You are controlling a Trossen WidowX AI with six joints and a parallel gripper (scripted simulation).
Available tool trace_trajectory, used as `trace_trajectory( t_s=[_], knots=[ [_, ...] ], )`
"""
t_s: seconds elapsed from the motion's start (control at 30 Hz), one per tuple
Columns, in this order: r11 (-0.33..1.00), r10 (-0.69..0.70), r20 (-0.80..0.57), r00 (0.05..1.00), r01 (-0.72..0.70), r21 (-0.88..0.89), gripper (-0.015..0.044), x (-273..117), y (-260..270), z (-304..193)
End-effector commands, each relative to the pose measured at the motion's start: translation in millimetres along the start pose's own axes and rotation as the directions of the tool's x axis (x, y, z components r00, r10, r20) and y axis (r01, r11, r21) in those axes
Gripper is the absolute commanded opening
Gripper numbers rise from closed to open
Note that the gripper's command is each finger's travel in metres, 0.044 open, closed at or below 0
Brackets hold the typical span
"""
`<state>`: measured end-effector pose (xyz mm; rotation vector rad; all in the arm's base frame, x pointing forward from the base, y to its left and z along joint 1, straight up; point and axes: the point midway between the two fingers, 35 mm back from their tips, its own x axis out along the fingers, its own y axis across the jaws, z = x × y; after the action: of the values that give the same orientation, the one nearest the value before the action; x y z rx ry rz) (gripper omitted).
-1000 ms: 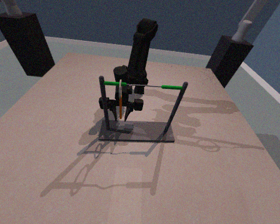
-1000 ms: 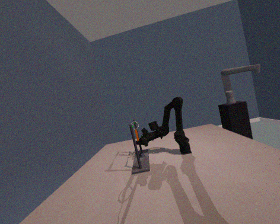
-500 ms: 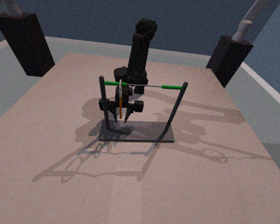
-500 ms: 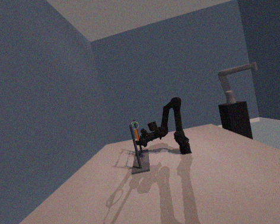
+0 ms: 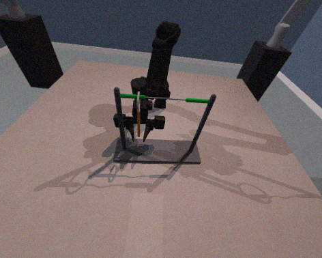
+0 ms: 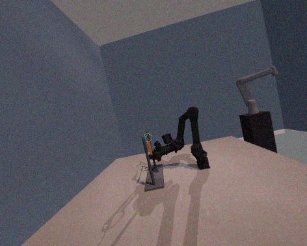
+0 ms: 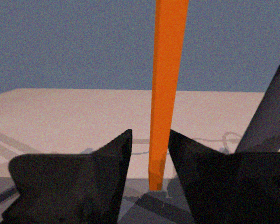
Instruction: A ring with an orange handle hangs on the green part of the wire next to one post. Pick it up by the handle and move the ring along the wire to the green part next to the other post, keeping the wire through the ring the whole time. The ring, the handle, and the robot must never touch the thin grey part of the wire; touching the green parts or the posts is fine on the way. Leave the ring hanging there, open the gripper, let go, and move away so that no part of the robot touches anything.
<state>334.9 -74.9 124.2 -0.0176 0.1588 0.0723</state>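
Two dark fingers of the gripper (image 7: 149, 150) stand parted either side of the orange handle's (image 7: 163, 95) lower end without clamping it, the ring (image 5: 138, 96) above hanging on the green wire section (image 5: 132, 96) beside the 9 o'clock post (image 5: 119, 112).

The orange handle (image 7: 166, 90) hangs between the tool's (image 7: 150, 150) parted fingers, untouched.

The ring (image 5: 138, 97) hangs on the left green part (image 5: 132, 96) of the wire, close to the left post (image 5: 119, 116). The wire goes through it. Its orange handle (image 5: 138, 121) is long and thin and points straight down. The thin grey wire (image 5: 169, 99) runs on to the other green part (image 5: 197, 100) by the right post (image 5: 202, 124). Both posts stand on a flat grey base (image 5: 163, 155).
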Motion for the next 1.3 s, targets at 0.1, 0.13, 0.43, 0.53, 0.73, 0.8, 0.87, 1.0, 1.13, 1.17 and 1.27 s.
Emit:
trace_trajectory(
  t_s=[0.1,0.13,0.43,0.53,0.73,0.8,0.87,1.0,1.13,1.17,1.27],
  knots=[
    [1.000,-0.003,0.004,1.000,0.003,0.002,0.0160,0.4,-0.7,1.3],
    [1.000,-0.003,0.004,1.000,0.003,0.002,0.0160,0.4,-0.7,1.3],
    [1.000,0.000,0.000,1.000,0.000,0.000,-0.0037,0.0,0.0,0.0],
    [1.000,0.000,0.000,1.000,0.000,0.000,-0.0116,0.0,0.0,0.0],
    [1.000,0.000,0.000,1.000,0.000,0.000,-0.0150,0.0,0.0,0.0],
    [1.000,0.000,0.000,1.000,0.000,0.000,-0.0150,-0.1,-0.2,1.0],
    [1.000,0.000,0.000,1.000,0.000,-0.001,-0.0150,-0.3,-0.5,3.3],
    [1.000,0.000,0.001,1.000,0.000,-0.003,-0.0150,-1.4,-1.4,10.8],
    [1.000,0.000,0.001,1.000,0.000,-0.006,-0.0150,-3.1,-2.2,19.1],
    [1.000,0.000,0.001,1.000,0.000,-0.006,-0.0150,-3.3,-2.2,20.2],
    [1.000,0.000,0.001,1.000,0.000,-0.006,-0.0150,-3.4,-2.3,20.6]
  ],
)
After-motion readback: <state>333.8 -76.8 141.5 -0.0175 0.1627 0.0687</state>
